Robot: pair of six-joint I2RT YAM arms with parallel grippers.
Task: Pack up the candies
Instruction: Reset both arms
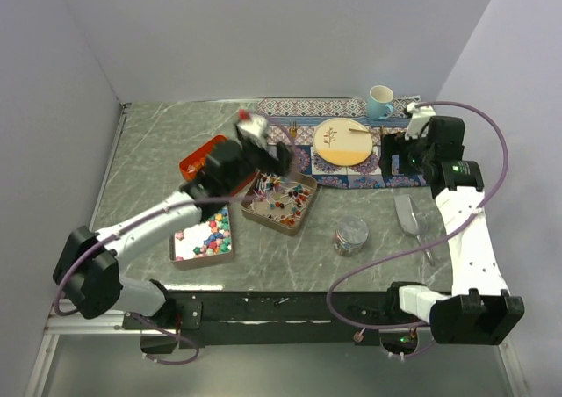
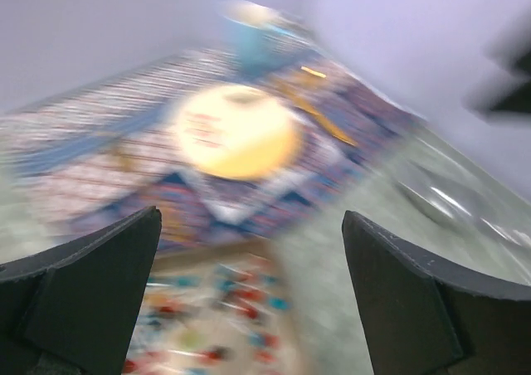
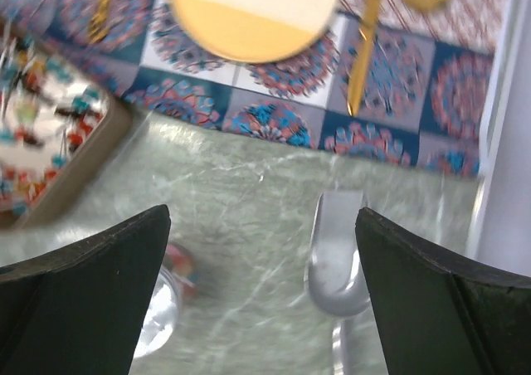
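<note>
Left gripper (image 2: 250, 217) hovers above the tan tray (image 1: 297, 227), fingers spread wide. Right gripper (image 3: 264, 213), also spread, sits well right of it. Slim wrapped candies (image 1: 279, 195) fill that tray; chunky ones fill a tray (image 1: 180, 258) to its left.

Table (image 1: 369, 265): grey-green, with pale marble veining.
Mat (image 1: 351, 176): square tiles, each with a round medallion in navy, teal, red, pink and white. The far strip has finer stripes.
Plate (image 1: 342, 142): cream, near part orange-yellow, small brown sprig motif.
Mug (image 1: 379, 104): light blue outside, white inside.
Tin (image 1: 198, 158): orange-red.
Chunky candies (image 1: 211, 234): pink, green, yellow, blue and orange, lying on the white floor of the tan-rimmed tray (image 1: 202, 263).
Slim candies (image 1: 281, 195): red, blue and white, in the brown tray (image 1: 283, 227).
Scoop (image 1: 408, 214): silver.
Spoon (image 3: 365, 51): gold.
Arms (image 1: 470, 239): white shells, black joints.
Cable (image 1: 505, 151): mauve.
</note>
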